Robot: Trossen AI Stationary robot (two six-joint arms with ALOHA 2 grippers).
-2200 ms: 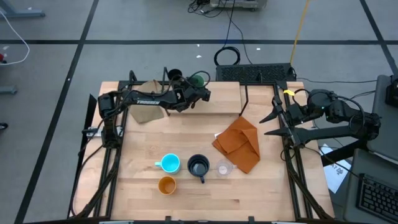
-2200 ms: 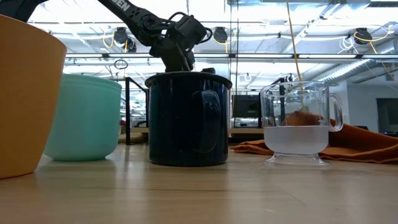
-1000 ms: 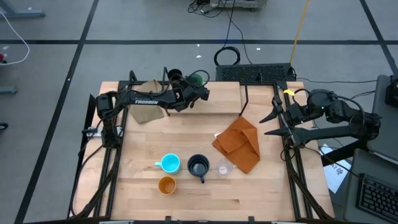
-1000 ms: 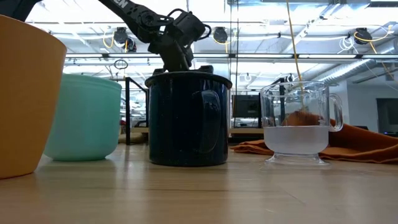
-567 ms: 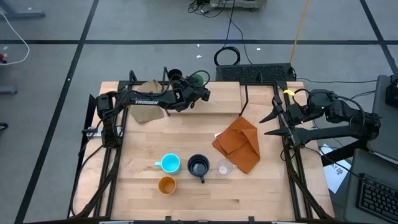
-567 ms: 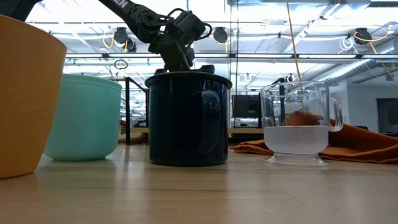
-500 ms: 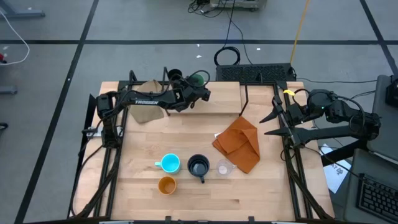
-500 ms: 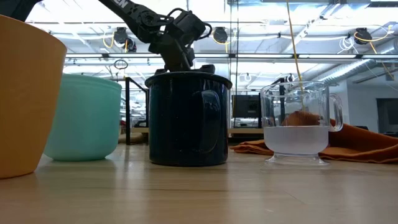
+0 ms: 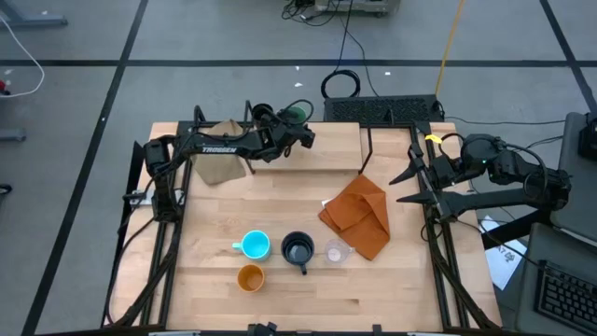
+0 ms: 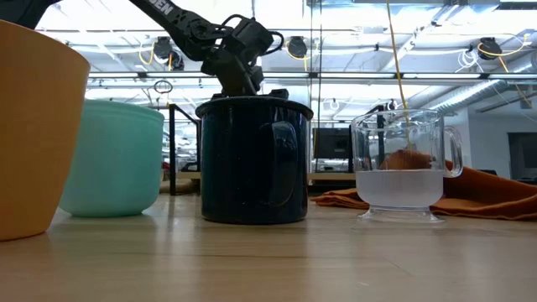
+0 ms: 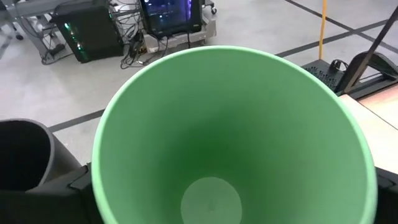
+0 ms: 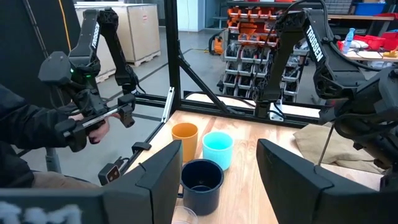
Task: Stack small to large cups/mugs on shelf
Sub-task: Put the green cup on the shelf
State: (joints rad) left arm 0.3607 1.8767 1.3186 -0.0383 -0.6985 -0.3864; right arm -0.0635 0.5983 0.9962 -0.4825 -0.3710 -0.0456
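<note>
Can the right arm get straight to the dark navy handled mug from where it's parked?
Probably yes. The right gripper waits at the table's right edge with nothing between its open fingers, and its wrist view shows the dark navy handled mug unobstructed ahead. The small clear cup, light blue mug, orange cup and crumpled orange cloth lie close alongside.

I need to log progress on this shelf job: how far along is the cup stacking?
Done: nothing visibly stacked. In hand: the left gripper, jaws wide, is around the green cup at the table's far edge. Left: the orange cup, light blue mug, dark navy mug and clear cup stand near the front. The right gripper waits at the right side.
</note>
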